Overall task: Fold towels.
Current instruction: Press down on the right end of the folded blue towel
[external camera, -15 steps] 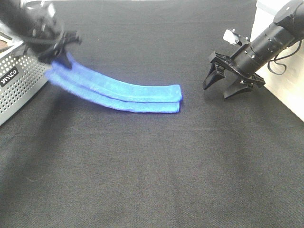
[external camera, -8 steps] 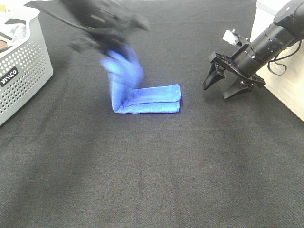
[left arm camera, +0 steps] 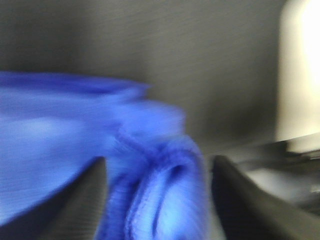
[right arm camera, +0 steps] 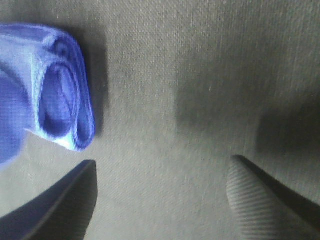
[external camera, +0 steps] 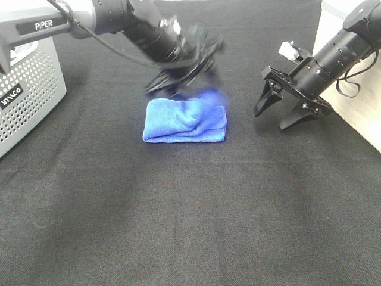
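The blue towel [external camera: 184, 122] lies folded into a thick pad on the black table, centre back. My left gripper [external camera: 201, 82] reaches across above the towel's far right end, blurred by motion, and is opening to let go of the towel's loose end [left arm camera: 160, 195], which bunches between its fingers [left arm camera: 95, 200]. My right gripper [external camera: 283, 112] is open and empty, just above the table to the right of the towel. In the right wrist view the towel's rolled layered edge [right arm camera: 60, 105] shows beyond the open fingers [right arm camera: 265, 195].
A grey perforated basket [external camera: 24, 89] stands at the far left. A white surface [external camera: 363, 113] borders the table on the right. The black cloth-covered table [external camera: 190, 214] stretches toward the front.
My left gripper has swept from the basket side to the right, carrying the towel's long end over onto its other half. The strip is now a short pad. The right arm stayed put.
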`<state>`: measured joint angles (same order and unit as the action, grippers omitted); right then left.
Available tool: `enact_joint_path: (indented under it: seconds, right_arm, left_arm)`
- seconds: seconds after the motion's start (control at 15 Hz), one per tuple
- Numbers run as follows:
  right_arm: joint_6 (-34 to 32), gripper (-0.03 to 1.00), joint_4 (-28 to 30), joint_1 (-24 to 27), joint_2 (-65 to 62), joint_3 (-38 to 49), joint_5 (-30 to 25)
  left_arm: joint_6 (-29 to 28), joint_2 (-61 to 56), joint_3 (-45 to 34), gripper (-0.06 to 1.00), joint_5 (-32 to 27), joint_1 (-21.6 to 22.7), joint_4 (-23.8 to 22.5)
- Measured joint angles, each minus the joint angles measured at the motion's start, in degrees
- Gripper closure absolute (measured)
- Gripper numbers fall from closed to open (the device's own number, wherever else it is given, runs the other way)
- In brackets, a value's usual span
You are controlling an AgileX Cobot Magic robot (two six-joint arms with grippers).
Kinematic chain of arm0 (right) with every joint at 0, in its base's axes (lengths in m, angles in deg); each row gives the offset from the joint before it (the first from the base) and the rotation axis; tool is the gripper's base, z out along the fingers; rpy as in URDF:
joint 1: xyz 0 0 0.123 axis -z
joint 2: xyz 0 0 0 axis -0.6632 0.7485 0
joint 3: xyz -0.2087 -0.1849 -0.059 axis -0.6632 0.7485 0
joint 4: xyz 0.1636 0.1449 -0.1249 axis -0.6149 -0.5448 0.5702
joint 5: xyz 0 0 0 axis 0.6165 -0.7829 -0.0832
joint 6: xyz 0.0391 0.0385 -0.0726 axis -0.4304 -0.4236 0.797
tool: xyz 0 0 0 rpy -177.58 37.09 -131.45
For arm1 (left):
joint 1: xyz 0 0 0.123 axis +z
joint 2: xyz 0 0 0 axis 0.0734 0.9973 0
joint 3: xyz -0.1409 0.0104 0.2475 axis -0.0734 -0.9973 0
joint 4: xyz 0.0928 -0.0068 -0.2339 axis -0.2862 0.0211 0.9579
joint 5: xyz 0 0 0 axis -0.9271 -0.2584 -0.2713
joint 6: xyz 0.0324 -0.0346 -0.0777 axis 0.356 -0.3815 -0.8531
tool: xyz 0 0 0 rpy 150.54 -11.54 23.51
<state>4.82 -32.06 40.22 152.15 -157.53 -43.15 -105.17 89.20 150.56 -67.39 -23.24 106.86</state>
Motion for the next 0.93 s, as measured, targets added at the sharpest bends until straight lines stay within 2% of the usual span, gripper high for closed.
enact_joint_path:
  seconds: [0.07, 0.2, 0.33, 0.6, 0.8, 0.93]
  right_arm:
    - [0.0, 0.28, 0.0, 0.0, -0.06, 0.0, -0.69]
    - [0.0, 0.28, -0.4, 0.0, -0.92, 0.0, -1.2]
    - [0.0, 0.28, -2.06, 0.0, -3.21, 0.0, -1.15]
    - [2.46, 0.28, -12.09, -2.18, -5.9, -0.23, -1.32]
    - [7.16, 0.28, -18.74, -7.91, -5.9, -0.23, -0.52]
    - [8.25, 0.28, -22.29, -11.86, -5.39, -0.29, 2.98]
  left_arm:
    - [2.81, 0.0, 0.06, 0.31, 1.2, 0.0, 4.7]
    - [9.17, 0.0, 0.92, 0.31, 1.72, 0.17, 11.06]
    - [14.04, -0.06, 2.92, 0.31, 1.49, 1.32, 12.95]
    - [19.31, -3.72, 4.53, 0.3, 0.97, 7.51, 12.09]
    - [19.6, -6.42, 4.64, 0.3, -1.38, 11.63, 7.39]
    - [19.77, -6.47, 4.64, 0.3, -4.76, 13.35, 3.78]
